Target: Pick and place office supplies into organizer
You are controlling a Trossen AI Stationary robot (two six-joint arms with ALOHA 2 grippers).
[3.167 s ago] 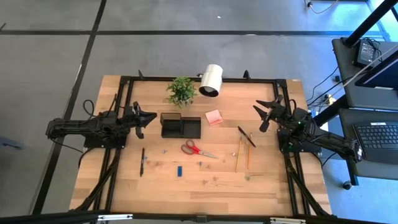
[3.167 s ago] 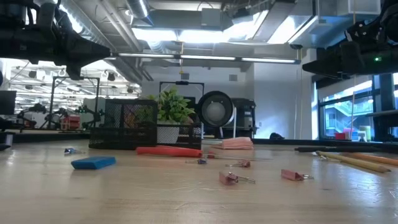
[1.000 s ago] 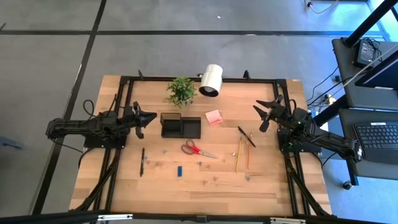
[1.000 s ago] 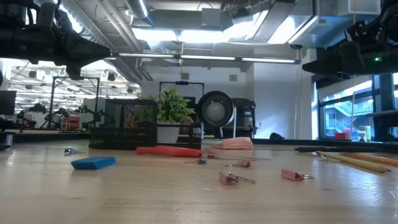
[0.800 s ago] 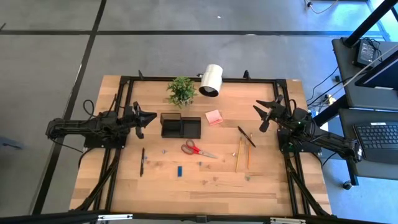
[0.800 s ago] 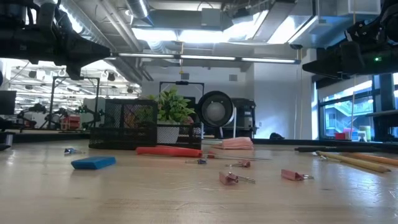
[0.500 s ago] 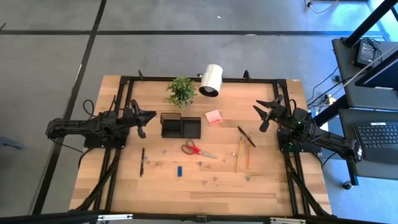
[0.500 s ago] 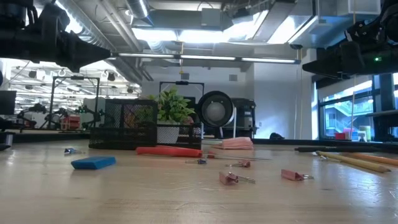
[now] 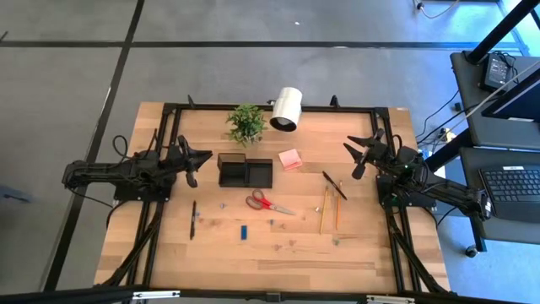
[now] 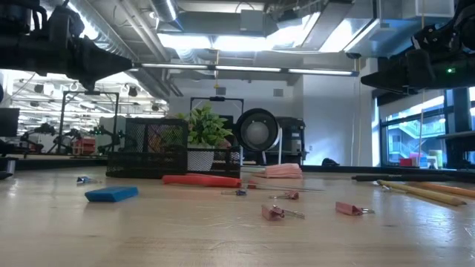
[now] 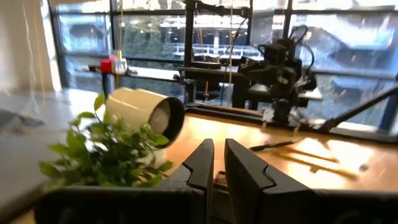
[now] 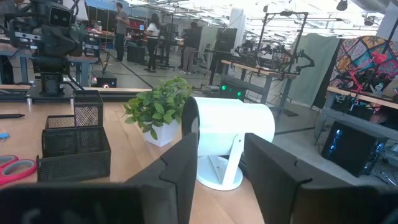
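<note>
The black mesh organizer (image 9: pixel 245 171) stands left of the table's middle. Nearer lie the red-handled scissors (image 9: pixel 266 202), a blue block (image 9: pixel 243 230) and small clips (image 9: pixel 274 224). A pink pad (image 9: pixel 290 159) rests right of the organizer. One dark pen (image 9: pixel 193 219) lies toward the left, another (image 9: pixel 334 184) beside two yellow pencils (image 9: pixel 323 209) toward the right. My left gripper (image 9: pixel 205 160) hovers left of the organizer, its fingers (image 11: pixel 202 165) only a narrow slit apart. My right gripper (image 9: pixel 350 156) hovers open above the table's right part.
A green potted plant (image 9: pixel 245 123) and a white cylindrical lamp (image 9: pixel 287 108) stand at the far edge behind the organizer. A black metal frame (image 9: pixel 169 108) runs along the table's edges. Bare wood lies along the near edge (image 9: pixel 278 262).
My left arm has shifted a little above the table's left side, as the high view shows. The supplies, the organizer and my right arm have stayed put.
</note>
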